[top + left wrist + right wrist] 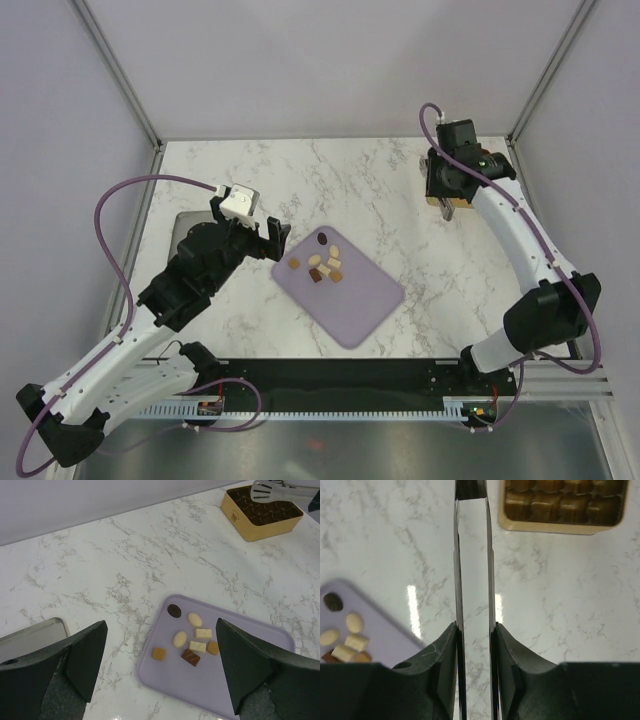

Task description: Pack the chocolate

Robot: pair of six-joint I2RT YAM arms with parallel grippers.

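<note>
Top view: brown, tan and cream chocolate pieces (322,262) cluster on the flat lilac mat's (352,302) far-left corner.
Left wrist: left gripper (161,626) spread wide, empty, near the mat.
Right wrist: right gripper (474,641) clamps silver metal tongs (473,555), right of the mat.

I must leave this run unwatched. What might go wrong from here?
The chocolates lie bunched on the mat, some touching; the tongs in the right gripper may knock neighbours aside. The tray stands well apart from the mat, so a piece might slip out on the way. The left gripper, jaws open, hangs by the mat, where the arms might clash.
</note>
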